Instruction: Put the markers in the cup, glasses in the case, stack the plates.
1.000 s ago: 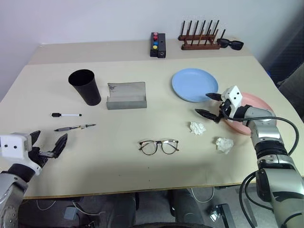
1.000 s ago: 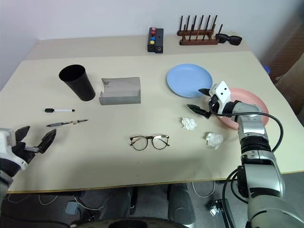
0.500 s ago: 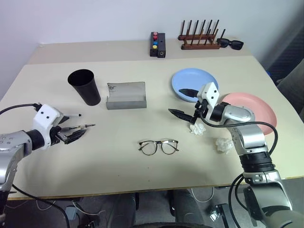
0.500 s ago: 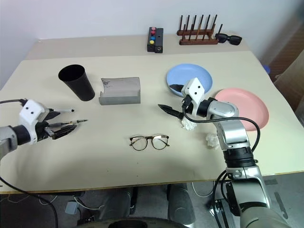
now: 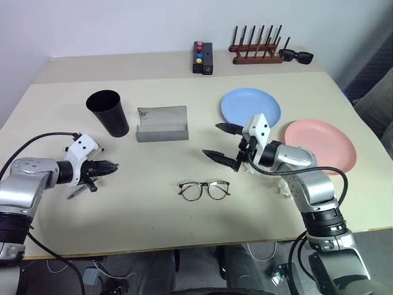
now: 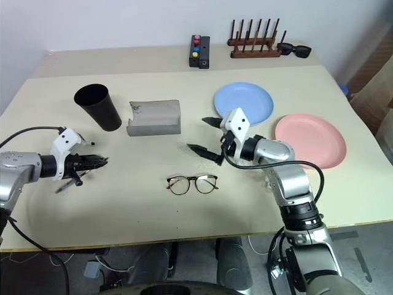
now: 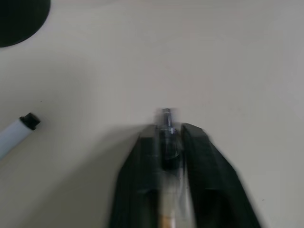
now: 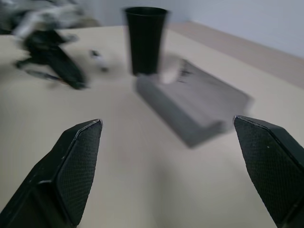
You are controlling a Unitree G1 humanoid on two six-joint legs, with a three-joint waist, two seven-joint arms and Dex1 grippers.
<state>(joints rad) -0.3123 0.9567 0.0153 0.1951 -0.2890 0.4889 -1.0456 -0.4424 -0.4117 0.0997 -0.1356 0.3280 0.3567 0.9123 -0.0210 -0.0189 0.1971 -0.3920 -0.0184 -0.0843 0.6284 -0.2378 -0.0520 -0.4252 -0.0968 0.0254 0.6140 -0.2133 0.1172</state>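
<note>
The thin grey marker (image 7: 166, 137) sits pinched between the closed black fingers of the left gripper (image 5: 105, 167) at the near left of the tabletop (image 5: 147, 215); its long axis runs along the fingers, with the metal tip poking out past them and its back end trailing out behind the gripper toward the near left. The second marker, white marker (image 7: 16, 132), lies just beside that gripper, its black cap showing in the left wrist view.

Beyond them stands the one cup (image 5: 108, 112), a matte black tapered tumbler, upright, rim wider than base. To its right is the single grey case (image 5: 162, 123), a felt-like rectangular box lying open with its long side running left to right.

One pair of glasses (image 5: 204, 189), thin dark round frames with clear lenses, rests near the middle front, lenses facing the near edge.

The right gripper (image 5: 223, 142) hovers with its fingers spread wide and empty, pointing left, between the glasses and the light blue plate (image 5: 250, 109). The salmon pink plate (image 5: 320, 145) lies apart to the right; two round shallow plates, unstacked.
</note>
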